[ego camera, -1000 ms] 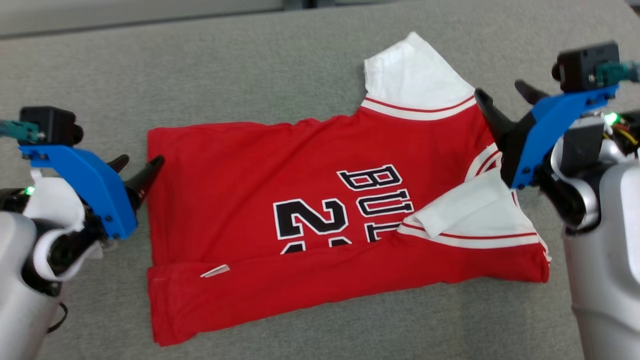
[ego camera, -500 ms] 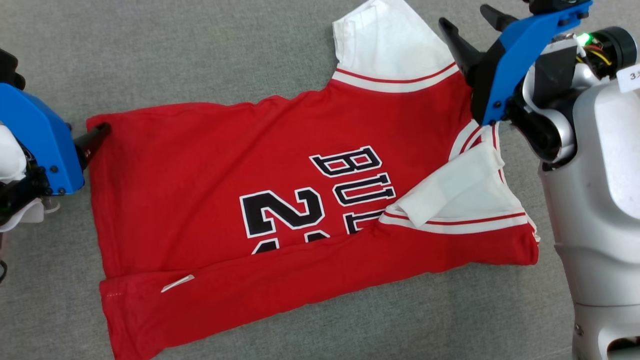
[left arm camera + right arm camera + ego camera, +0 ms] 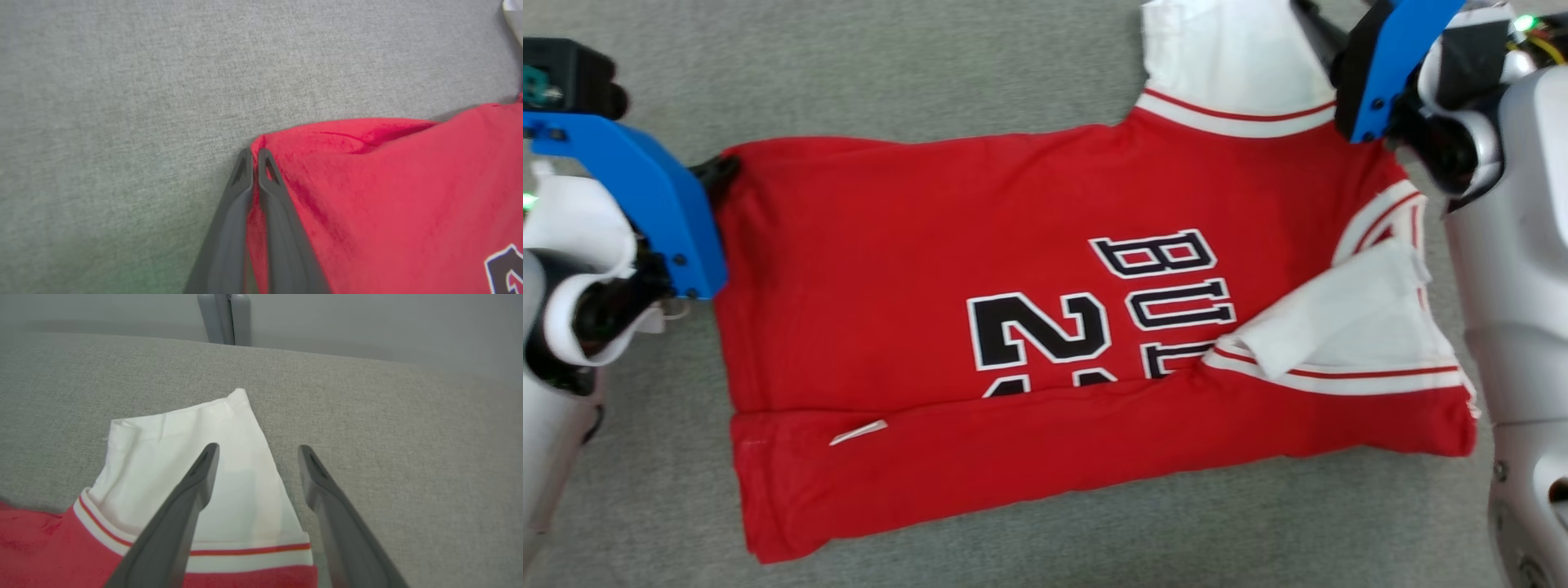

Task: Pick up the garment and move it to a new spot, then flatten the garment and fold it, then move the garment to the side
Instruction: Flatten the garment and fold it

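Note:
The garment (image 3: pixel 947 245) is a red jersey with white sleeves and black lettering, lying flat on the grey fabric surface with its near edge folded over. My left gripper (image 3: pixel 719 170) is at the jersey's far left corner, and in the left wrist view it (image 3: pixel 254 157) is shut on that red corner (image 3: pixel 367 196). My right gripper (image 3: pixel 257 451) is open at the top right, straddling the right edge of the far white sleeve (image 3: pixel 179 457). One of its fingers lies over the sleeve, the other over bare surface. A second white sleeve (image 3: pixel 1347 327) lies folded on the jersey's right side.
The grey fabric surface (image 3: pixel 890 73) extends around the jersey on every side. Its far edge meets a pale wall with a grey upright post (image 3: pixel 222 316). A small white tag (image 3: pixel 858 433) pokes out at the fold line near the front left.
The head camera has shifted. My left gripper has gone from open beside the jersey's far left corner to shut on it. My right gripper has moved up to the far white sleeve.

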Available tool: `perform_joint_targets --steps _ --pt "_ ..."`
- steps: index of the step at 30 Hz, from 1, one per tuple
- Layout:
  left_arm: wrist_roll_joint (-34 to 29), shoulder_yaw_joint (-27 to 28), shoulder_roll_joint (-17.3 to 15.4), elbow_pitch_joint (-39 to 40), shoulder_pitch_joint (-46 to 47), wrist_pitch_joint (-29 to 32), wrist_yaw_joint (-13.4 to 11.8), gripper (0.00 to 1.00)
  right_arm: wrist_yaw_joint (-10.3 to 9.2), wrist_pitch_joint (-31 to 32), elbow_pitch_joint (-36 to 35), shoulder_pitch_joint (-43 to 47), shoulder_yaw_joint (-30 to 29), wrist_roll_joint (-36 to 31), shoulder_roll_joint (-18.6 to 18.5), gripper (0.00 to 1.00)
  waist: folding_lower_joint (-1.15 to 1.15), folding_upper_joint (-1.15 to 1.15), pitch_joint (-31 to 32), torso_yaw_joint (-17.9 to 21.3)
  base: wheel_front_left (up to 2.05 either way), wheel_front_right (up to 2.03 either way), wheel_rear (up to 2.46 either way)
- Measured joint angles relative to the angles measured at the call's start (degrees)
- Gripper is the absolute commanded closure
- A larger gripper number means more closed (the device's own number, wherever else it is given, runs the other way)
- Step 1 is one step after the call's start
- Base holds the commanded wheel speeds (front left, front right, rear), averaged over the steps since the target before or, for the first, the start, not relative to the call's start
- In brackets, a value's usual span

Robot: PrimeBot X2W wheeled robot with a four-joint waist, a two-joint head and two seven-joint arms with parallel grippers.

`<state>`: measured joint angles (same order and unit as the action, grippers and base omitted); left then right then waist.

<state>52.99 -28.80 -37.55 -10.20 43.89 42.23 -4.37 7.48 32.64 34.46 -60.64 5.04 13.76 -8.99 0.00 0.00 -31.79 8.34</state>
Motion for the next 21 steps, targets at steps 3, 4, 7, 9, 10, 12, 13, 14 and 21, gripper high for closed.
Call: perform_joint_targets --steps 3,4,7,9,10,12,13,14,21 --pt "-0.64 -1.08 2.11 0.67 0.34 -1.93 1.14 1.00 0.00 -0.53 3.90 -3.22 -1.51 -1.81 -0.99 0.00 0.00 0.00 -0.63 -2.36 0.00 0.00 0.00" --pt "-0.88 -1.51 2.80 0.79 0.62 -2.54 1.51 1.00 0.00 -0.63 5.09 -4.30 -2.00 -2.58 -1.35 0.00 0.00 0.00 -0.91 -3.17 0.00 0.00 0.00" --pt "-1.27 -2.29 5.26 0.90 1.14 -4.44 2.44 1.00 0.00 -0.85 8.51 -6.83 -3.45 -4.85 -2.46 0.00 0.00 0.00 -1.75 -5.71 0.00 0.00 0.00" --pt "-1.34 -2.96 7.04 0.82 1.38 -5.77 2.92 1.00 0.00 -0.81 10.48 -7.77 -4.07 -6.31 -3.28 0.00 0.00 0.00 -2.20 -7.47 0.00 0.00 0.00" --pt "-1.67 -3.37 7.68 0.80 1.67 -6.13 3.07 1.00 0.00 -0.41 11.21 -8.23 -4.23 -7.20 -3.64 0.00 0.00 0.00 -2.46 -8.26 0.00 0.00 0.00" --pt "-1.63 -3.63 9.06 0.63 2.07 -7.14 3.61 1.00 0.00 0.20 12.57 -9.00 -4.37 -8.01 -4.19 0.00 0.00 0.00 -3.03 -9.68 0.00 0.00 0.00" --pt "-1.66 -3.82 9.43 0.51 2.19 -7.54 3.92 1.00 0.00 0.85 13.22 -9.34 -4.37 -8.24 -4.32 0.00 0.00 0.00 -3.34 -10.25 0.00 0.00 0.00" --pt "-1.72 -3.96 9.65 0.36 2.35 -7.78 4.11 1.00 0.00 1.41 13.84 -9.53 -4.19 -8.56 -4.48 0.07 0.00 0.00 -3.69 -10.71 0.00 0.00 0.00" --pt "-4.27 -2.94 10.76 -2.04 2.86 -14.52 3.21 1.00 0.01 -1.92 14.32 -10.53 -4.69 -8.44 -5.06 1.00 0.00 0.00 -4.44 -11.10 0.00 0.00 0.00"
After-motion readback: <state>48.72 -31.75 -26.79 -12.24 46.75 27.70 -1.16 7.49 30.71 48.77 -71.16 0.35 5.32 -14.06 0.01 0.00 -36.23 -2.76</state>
